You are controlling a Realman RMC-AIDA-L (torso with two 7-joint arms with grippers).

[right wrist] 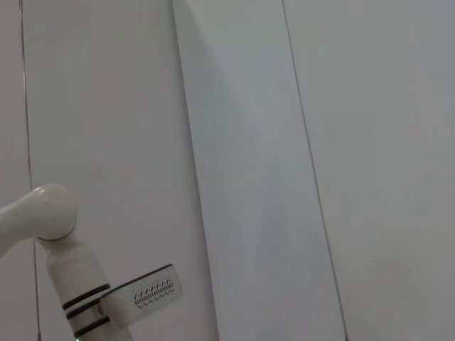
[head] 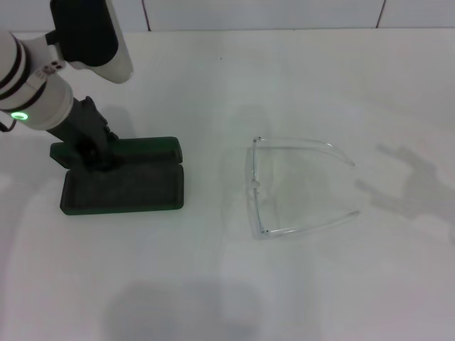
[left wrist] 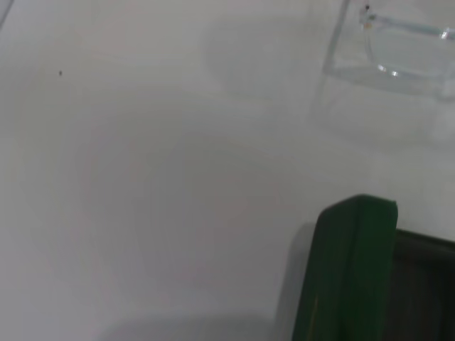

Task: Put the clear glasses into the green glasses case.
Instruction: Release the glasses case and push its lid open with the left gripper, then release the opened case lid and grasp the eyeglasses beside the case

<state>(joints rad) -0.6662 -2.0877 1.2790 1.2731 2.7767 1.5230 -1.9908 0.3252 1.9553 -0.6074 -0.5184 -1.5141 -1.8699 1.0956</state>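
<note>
The green glasses case (head: 122,188) lies open at the left of the white table, dark lining up, with its lid (head: 142,149) at the far side. My left gripper (head: 89,150) is down near the middle of the case's length, by the hinge line. The clear glasses (head: 284,186) lie on the table to the right of the case, arms unfolded and pointing right. The left wrist view shows a green edge of the case (left wrist: 352,270) and, farther off, part of the glasses (left wrist: 398,50). My right gripper is out of view.
The white table (head: 213,284) runs back to a pale panelled wall (head: 270,14). A shadow (head: 412,181) falls on the table to the right of the glasses. The right wrist view shows only wall panels and my left arm (right wrist: 71,284) far off.
</note>
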